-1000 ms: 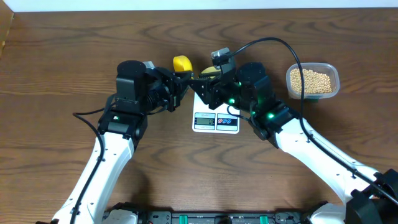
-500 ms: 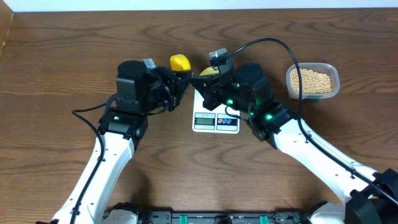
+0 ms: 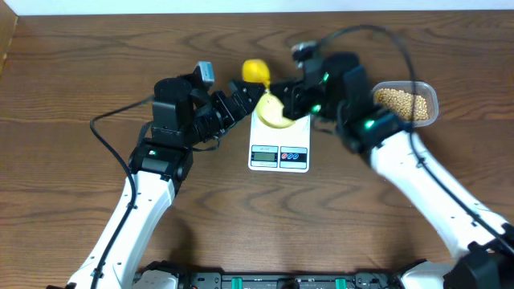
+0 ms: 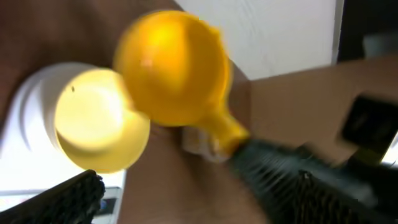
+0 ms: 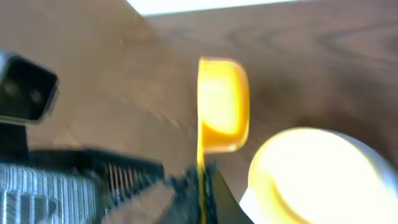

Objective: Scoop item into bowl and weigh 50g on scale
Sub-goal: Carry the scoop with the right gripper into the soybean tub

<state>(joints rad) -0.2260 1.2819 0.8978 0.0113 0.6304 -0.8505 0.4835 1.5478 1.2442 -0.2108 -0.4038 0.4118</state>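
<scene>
Left claw gapes wide, having passed the scoop to the right claw, now shut on its handle and free to fetch far-right beans for the bowl on the scale.

Overhead looks down; close wrist views share bowl.

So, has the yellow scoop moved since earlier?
Yes: the yellow scoop shifted right, from left of the scale's left edge to just past it.

Brown wooden table bearing a white scale and a clear plastic tub.
</scene>
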